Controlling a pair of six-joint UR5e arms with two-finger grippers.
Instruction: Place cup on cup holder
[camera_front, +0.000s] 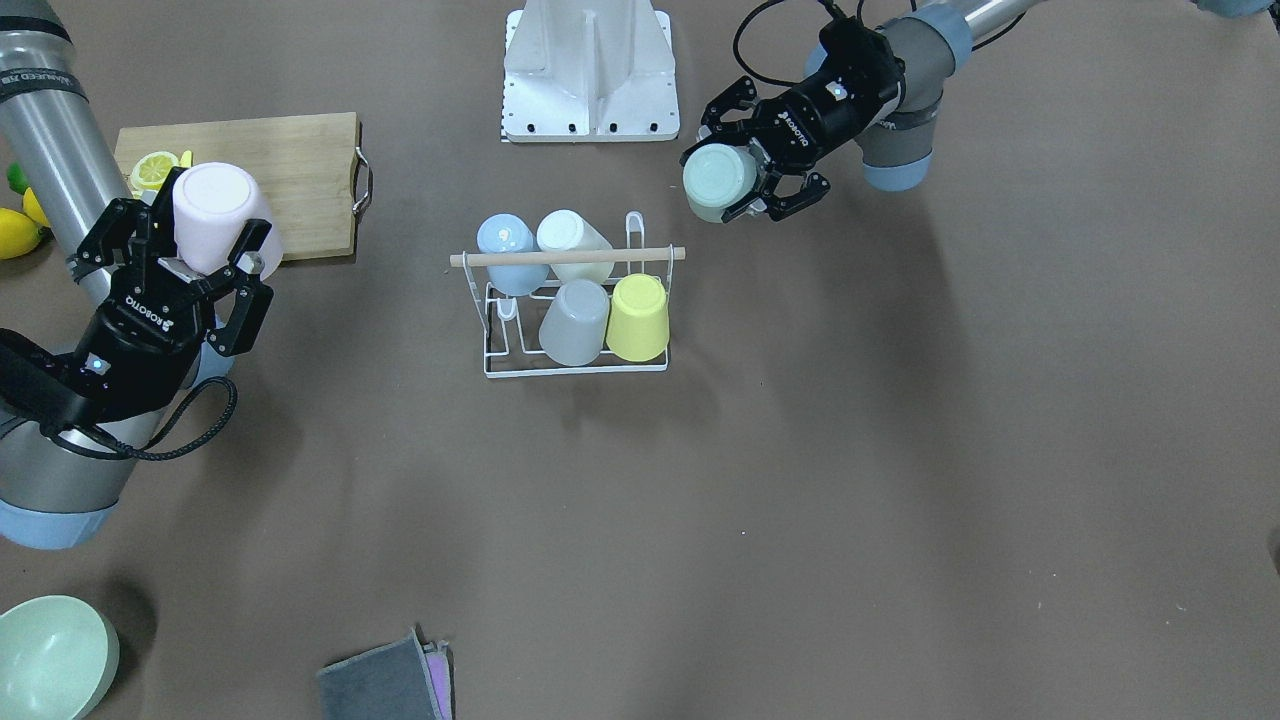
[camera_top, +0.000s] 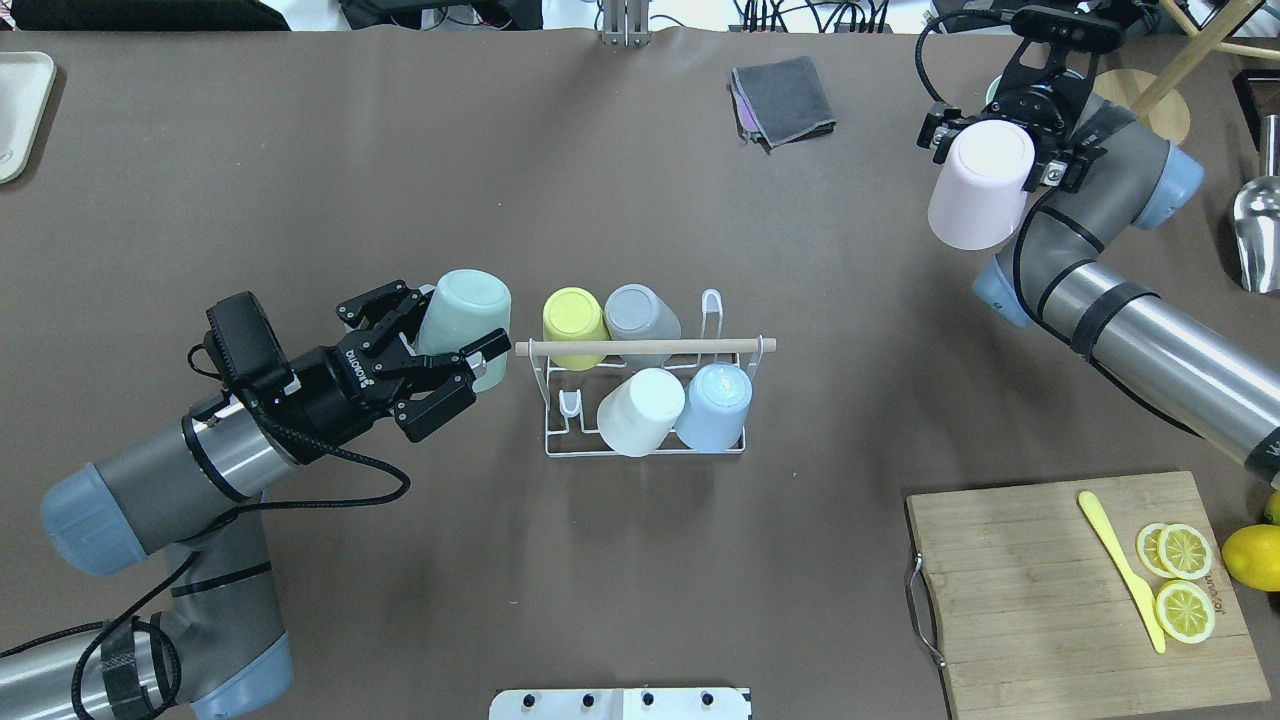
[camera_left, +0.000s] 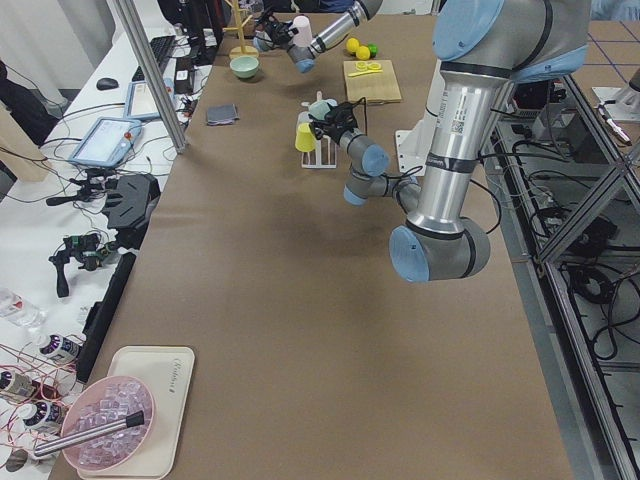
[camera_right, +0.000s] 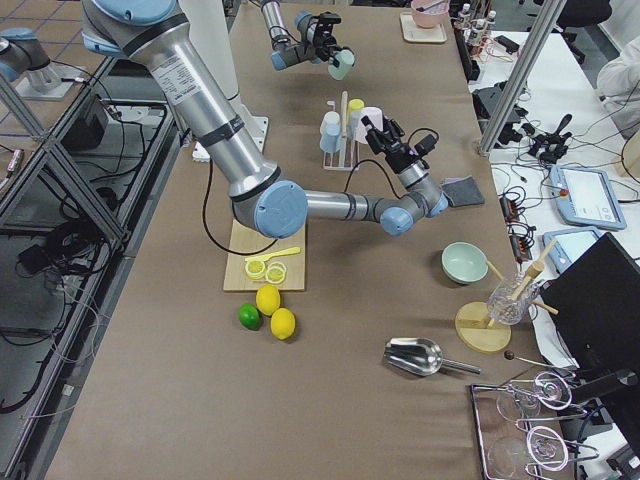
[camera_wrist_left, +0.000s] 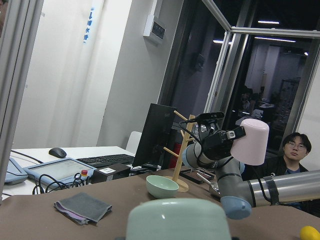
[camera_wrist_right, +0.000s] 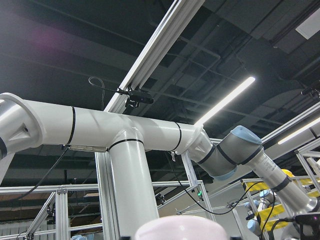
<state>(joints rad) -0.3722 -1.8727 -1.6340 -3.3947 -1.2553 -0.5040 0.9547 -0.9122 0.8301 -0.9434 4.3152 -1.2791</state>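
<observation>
The white wire cup holder (camera_top: 560, 440) with a wooden rod (camera_top: 645, 347) stands mid-table and carries a yellow (camera_top: 573, 317), a grey (camera_top: 640, 312), a white (camera_top: 641, 410) and a blue cup (camera_top: 712, 406). It also shows in the front view (camera_front: 500, 365). My left gripper (camera_top: 455, 345) is shut on a pale green cup (camera_top: 462, 312) (camera_front: 718, 182), bottom up, just left of the holder. My right gripper (camera_top: 990, 150) is shut on a pink cup (camera_top: 980, 185), bottom up, held high at the far right (camera_front: 215, 215).
A wooden cutting board (camera_top: 1040, 590) with lemon slices (camera_top: 1183, 550) and a yellow knife (camera_top: 1120, 565) lies near right. A folded grey cloth (camera_top: 782, 97) lies far centre. A green bowl (camera_front: 50, 655) and the white base plate (camera_front: 590, 75) also sit on the table.
</observation>
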